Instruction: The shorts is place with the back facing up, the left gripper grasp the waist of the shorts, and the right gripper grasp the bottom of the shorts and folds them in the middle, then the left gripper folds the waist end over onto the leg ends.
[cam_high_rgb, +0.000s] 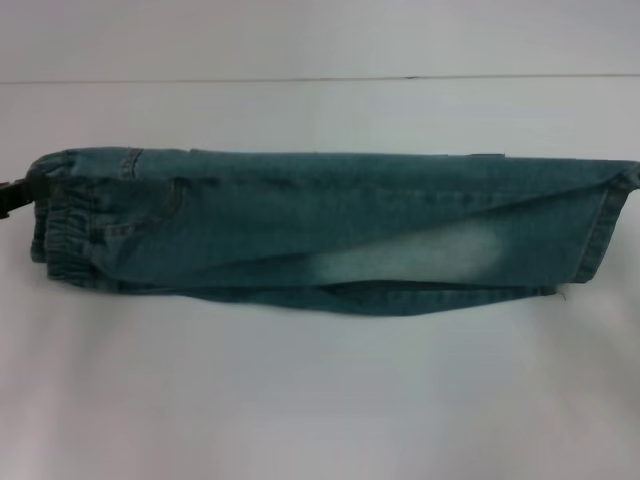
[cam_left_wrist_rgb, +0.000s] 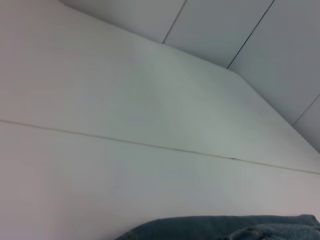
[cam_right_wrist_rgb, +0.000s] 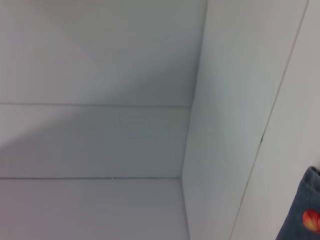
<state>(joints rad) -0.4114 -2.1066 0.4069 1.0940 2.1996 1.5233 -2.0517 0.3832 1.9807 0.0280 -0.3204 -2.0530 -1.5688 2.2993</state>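
Head view shows the white table (cam_high_rgb: 320, 400) filling nearly everything, and on it the shorts (cam_high_rgb: 330, 235) lie as one long band across the middle, already folded lengthwise, with the ruffled waist (cam_high_rgb: 60, 225) at the left and the leg ends (cam_high_rgb: 598, 235) at the right. Wide bare table lies on the near side and a narrower strip on the far side, so a lift has room both ways. Left and right are tight, though: the band runs almost to both edges of the view, and the far right corner of the hem touches the picture edge.

By my judgement the remaining step is carrying the waist over onto the leg ends. The main risk is the upper layer sliding off the lower one; the near edge already shows a dark gap where the layers part, so a pull that catches one layer only would open the fold. A long carry could also drag the whole band rightward instead of doubling it.

At the far left edge a small black part, apparently the left gripper (cam_high_rgb: 12, 195), sits against the waist; its fingers are pinching cloth. No view shows the right gripper, though its wrist camera catches the hem corner and an orange print (cam_right_wrist_rgb: 311, 220).
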